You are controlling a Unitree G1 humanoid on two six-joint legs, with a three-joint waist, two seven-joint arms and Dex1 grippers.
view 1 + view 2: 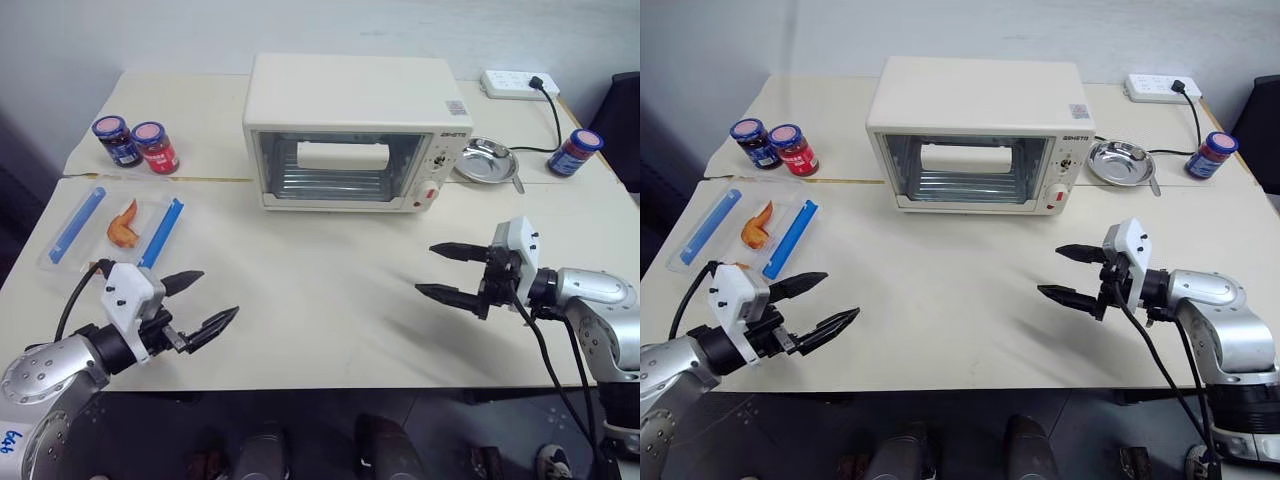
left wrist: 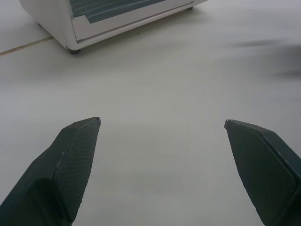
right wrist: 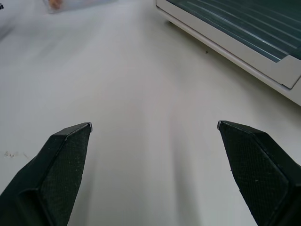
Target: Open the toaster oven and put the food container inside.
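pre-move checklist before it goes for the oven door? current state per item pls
1. Toaster oven door: shut, must be opened first. Not ok.
2. Left gripper: open, empty. Ok.
3. Right gripper: open, empty. Ok.
4. Food container: flat on the table at the robot's left, not yet picked up. Ok.
5. Table in front of the door: bare, room for the door to drop. Ok.
6. Door handle: sits across the upper part of the door.

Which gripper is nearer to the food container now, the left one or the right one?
Left. The left gripper hovers open just in front of the food container, a little to its right. The right gripper, also open, is far across the table.
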